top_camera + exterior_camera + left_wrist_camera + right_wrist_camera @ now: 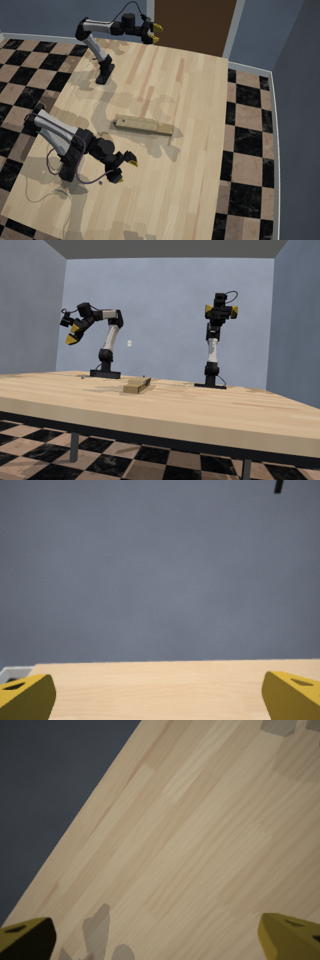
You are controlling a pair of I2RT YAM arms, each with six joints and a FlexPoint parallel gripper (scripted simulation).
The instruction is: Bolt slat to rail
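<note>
The pale slat [139, 123] [139, 380] lies lengthwise on top of the wooden rail [165, 129] [131, 388], whose bare end shows. The dark tip of the bolt [123, 120] [143, 376] sticks up through the slat near its other end. The small grey nut [100, 182] [82, 377] lies on the table near the right arm's base. My right gripper [128, 172] [69, 336] [157, 924] is open and empty, tilted downward high above the table. My left gripper [159, 34] [221, 312] [158, 682] is open and empty, raised high, far from the slat.
Both arms stand on the wooden table [196, 103] [206, 405] along one long edge, with the slat and rail between their reaches. The right arm's purple cable [89, 182] loops beside its forearm, close to the nut in the top view.
</note>
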